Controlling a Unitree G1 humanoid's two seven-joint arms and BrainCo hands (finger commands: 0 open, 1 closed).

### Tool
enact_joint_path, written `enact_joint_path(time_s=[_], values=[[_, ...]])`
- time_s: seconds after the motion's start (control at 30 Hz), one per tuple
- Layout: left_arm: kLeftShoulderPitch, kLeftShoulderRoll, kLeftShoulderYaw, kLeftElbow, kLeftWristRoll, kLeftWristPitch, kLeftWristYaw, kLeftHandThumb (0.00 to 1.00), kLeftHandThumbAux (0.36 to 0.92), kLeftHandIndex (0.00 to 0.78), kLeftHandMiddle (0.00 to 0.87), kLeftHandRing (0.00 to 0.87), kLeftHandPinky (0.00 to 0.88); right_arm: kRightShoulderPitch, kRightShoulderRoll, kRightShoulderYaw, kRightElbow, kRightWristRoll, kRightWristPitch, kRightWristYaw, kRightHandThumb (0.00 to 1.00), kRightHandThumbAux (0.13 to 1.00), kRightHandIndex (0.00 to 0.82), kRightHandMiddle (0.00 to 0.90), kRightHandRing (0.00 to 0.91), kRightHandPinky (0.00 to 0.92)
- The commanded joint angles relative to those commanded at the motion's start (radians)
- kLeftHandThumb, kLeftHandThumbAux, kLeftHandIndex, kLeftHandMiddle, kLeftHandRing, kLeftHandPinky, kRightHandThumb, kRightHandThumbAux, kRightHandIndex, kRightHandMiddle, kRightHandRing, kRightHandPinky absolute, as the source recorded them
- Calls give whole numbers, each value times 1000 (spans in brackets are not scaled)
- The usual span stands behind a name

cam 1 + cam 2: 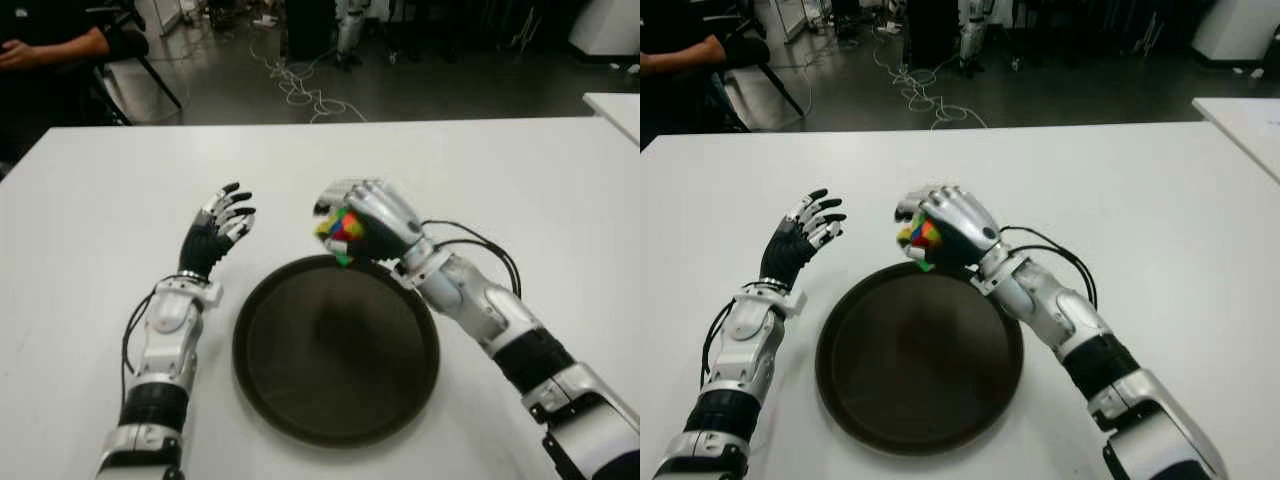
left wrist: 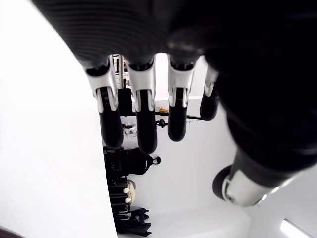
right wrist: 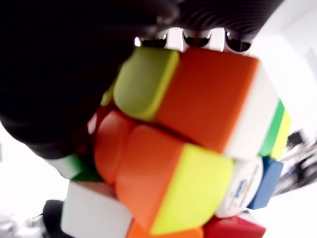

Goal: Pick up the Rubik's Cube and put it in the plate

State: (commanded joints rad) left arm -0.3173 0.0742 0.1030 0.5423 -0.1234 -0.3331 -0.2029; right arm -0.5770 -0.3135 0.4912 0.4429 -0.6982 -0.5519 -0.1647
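Note:
My right hand is shut on the Rubik's Cube, whose coloured tiles show between the fingers. It holds the cube just above the far rim of the dark round plate, lifted off the white table. The right wrist view is filled by the Rubik's Cube held tight in the fingers. My left hand shows to the left of the plate with its fingers spread and holding nothing.
A person's arm shows at the far left beyond the table. Cables lie on the floor behind. The corner of another white table sits at the right.

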Motion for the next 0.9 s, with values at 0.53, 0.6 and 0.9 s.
enact_joint_path(time_s=[0.53,0.6,0.9], values=[[-5,-20,18,-31,-44,82,8,183,804,156,209,230,279,-22,-54,50,-35,106,-98,414,824,699,360,529,582,563],[-5,-23,22,-35,-48,88,9,183,810,155,204,226,276,-27,-55,49,-34,111,-98,444,825,699,362,536,592,571],[-1,-38,34,-64,-65,121,23,189,832,149,203,229,299,-27,-44,35,-34,143,-99,517,837,686,426,484,627,594]])
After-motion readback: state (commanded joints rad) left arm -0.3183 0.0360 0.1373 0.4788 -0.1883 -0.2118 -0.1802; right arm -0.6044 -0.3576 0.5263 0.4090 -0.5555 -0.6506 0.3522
